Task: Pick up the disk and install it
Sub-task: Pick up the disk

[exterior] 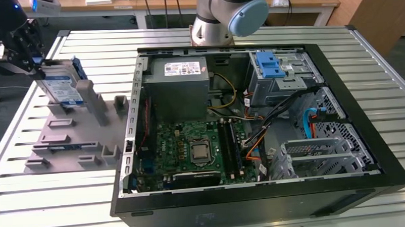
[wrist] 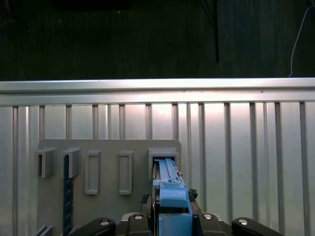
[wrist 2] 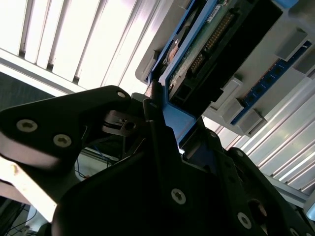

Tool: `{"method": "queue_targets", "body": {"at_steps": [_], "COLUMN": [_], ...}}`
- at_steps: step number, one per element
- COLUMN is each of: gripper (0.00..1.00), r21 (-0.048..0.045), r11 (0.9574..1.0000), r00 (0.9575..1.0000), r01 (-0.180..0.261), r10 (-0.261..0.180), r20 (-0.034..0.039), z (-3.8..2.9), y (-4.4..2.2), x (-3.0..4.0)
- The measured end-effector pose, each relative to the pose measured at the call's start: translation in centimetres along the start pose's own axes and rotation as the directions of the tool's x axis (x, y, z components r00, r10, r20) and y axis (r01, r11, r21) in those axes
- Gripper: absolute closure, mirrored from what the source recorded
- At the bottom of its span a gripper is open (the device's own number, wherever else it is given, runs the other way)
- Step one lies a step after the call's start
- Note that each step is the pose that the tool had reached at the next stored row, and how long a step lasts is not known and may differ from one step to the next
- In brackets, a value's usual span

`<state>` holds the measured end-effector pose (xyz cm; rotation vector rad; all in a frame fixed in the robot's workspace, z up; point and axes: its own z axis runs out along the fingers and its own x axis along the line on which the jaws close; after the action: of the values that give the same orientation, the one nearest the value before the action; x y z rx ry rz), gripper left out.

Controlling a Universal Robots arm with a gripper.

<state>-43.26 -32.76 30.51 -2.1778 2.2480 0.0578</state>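
**A:** Where's the disk?

**B:** The disk (exterior: 58, 88) is outside the computer case (exterior: 365, 153), at the exterior view's left. It stands on edge, a bit tilted, in the grey rack (exterior: 68, 143) on the table (exterior: 44, 200). The label side faces the camera and there's a blue bracket round the edge.

**A:** And the gripper?

**B:** The gripper (exterior: 33, 58) is at the disk's upper end. The jaws are clenched on the blue bracket. In the first wrist view the blue frame is pinched between them, and the disk's far end is at one of the rack's slots. The second wrist view agrees, with the dark fingers tight against the blue edge.

**A:** Is it lifted?

**B:** Can't tell if the lower edge rests in the slot or is just clear of it.

**A:** What about the case?

**B:** It's open, lying on its side just beside the rack, to the exterior view's right. Inside are a green motherboard (exterior: 190, 144), a grey box (exterior: 178, 89) with a white sticker, and a metal drive cage (exterior: 282, 78) with a blue latch at the far corner. The arm base (exterior: 216, 22) is behind the case.
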Motion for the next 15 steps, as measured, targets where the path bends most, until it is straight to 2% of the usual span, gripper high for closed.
{"method": "queue_targets", "body": {"at_steps": [6, 15], "gripper": [0.64, 0.64], "r21": [-0.0001, 0.0], "r11": [1.0, 1.0], "r00": [1.0, 1.0], "r01": [0.0, 0.0], "r10": [0.0, 0.0], "r20": [0.0032, 0.0033], "z": [0.0, -0.2], "y": [0.0, 0.0], "x": [0.0, -0.01]}}
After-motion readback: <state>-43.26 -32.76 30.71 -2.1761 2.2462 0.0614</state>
